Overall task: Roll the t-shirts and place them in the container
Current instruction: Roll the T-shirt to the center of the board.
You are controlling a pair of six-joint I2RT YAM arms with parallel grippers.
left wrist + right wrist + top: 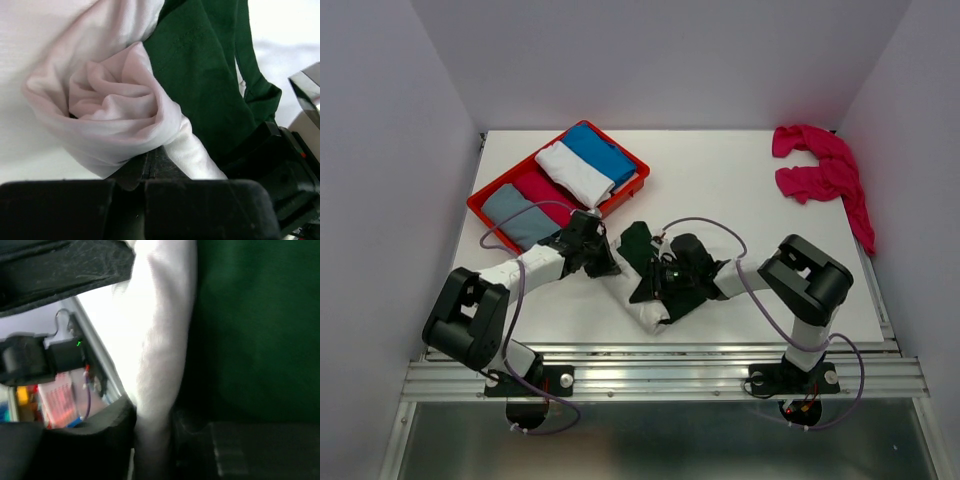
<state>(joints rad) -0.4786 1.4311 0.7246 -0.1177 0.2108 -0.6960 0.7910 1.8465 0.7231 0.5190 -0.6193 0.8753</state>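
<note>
The cream-white t-shirt (653, 318) with dark green sleeves lies bunched near the table's front between both grippers. In the left wrist view its white cloth (115, 105) is wound into a loose roll, with a green sleeve (200, 65) beside it. My left gripper (600, 255) is shut, and its fingertips (150, 162) press against the underside of the roll's end. My right gripper (658, 285) is slightly open around a thick white fold of the t-shirt (165, 340), which runs down between its two fingers (100, 440). A magenta-pink t-shirt (820, 175) lies crumpled at the back right.
A red plastic tray (485, 208) at the back left holds folded clothes in blue, white, red and grey. The left arm's purple cable loops over the tray's near corner. The metal rail of the table's front edge (660, 375) runs just behind the arm bases.
</note>
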